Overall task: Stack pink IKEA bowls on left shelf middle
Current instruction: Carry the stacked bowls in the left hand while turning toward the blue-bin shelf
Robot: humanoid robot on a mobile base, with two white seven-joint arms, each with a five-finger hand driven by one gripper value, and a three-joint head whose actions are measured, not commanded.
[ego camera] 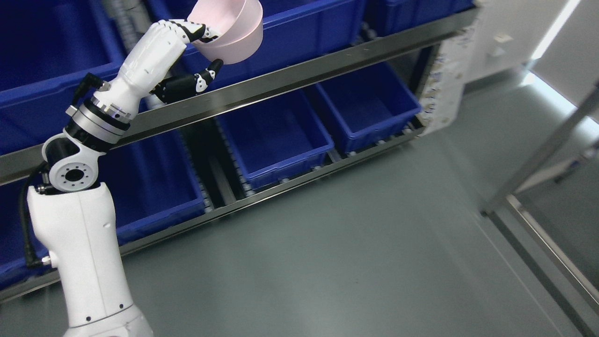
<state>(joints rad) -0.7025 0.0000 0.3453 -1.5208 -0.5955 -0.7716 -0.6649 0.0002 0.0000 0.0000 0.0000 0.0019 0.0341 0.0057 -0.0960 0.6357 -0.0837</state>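
Gripping a smooth, round pink plastic bowl [230, 29] in the glossy white-and-black left hand [180, 51], fingers hooking its rim, thumb pressing its underside. Holding the bowl tilted above the brushed steel front rail [327, 61] of the left shelf's upper level, before a deep blue plastic bin [304, 28]. Showing below, several more open rectangular blue bins [276, 135], nothing visible inside.

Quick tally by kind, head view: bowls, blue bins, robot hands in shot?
Pink bowl: 1, held in the left hand
Blue bins: 6 at least partly visible, e.g. lower-row ones and; edge ones are cropped, so the count is approximate
Robot hands: 1
Total: 8
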